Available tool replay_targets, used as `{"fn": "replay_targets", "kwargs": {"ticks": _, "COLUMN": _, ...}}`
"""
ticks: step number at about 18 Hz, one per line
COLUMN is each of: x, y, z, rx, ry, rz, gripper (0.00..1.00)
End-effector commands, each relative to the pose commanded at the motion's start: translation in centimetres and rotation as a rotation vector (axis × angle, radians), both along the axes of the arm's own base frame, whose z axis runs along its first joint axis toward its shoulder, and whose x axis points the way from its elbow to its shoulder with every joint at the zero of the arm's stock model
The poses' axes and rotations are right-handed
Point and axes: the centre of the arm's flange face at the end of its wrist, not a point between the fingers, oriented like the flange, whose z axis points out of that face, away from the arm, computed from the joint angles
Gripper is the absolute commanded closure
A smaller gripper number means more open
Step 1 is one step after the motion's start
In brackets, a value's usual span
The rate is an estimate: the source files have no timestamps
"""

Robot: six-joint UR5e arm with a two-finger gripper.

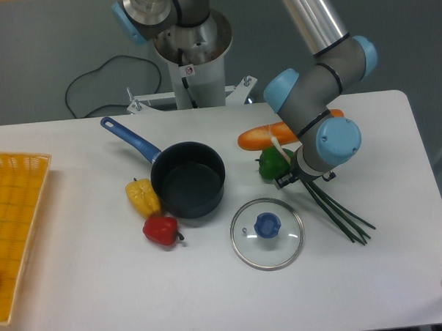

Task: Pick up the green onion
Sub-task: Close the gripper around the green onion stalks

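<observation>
The green onion (340,215) lies on the white table at the right. Its dark stalks fan out toward the lower right, and its whitish end (277,147) rests over the green bell pepper. My gripper (300,178) hangs under the grey and blue wrist, right over the onion's middle. Only dark finger tips show below the wrist, on either side of the stalks. Whether they are closed on the stalks stays hidden by the wrist.
A green bell pepper (268,166) and an orange bread loaf (266,136) sit just left of the gripper. A glass lid (267,234) lies in front, with a dark pot (189,180), a yellow pepper (143,197) and a red pepper (161,230) further left. A yellow basket (14,218) stands at the left edge.
</observation>
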Motion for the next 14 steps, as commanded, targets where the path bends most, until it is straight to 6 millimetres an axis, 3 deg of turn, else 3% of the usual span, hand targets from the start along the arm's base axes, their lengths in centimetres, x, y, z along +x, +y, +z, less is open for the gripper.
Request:
{"fn": "replay_targets", "kwargs": {"ticks": 5, "x": 0.3, "y": -0.3, "z": 0.2, "rx": 0.002, "ry": -0.001, "rz": -0.004, "gripper": 0.34}}
{"fn": "replay_targets", "kwargs": {"ticks": 10, "x": 0.0, "y": -0.3, "z": 0.1, "rx": 0.003, "ry": 0.002, "rz": -0.001, "gripper": 0.53}}
{"fn": "replay_targets", "kwargs": {"ticks": 14, "x": -0.7, "y": -0.7, "z": 0.4, "rx": 0.008, "ry": 0.01, "rz": 0.01, "gripper": 0.57}}
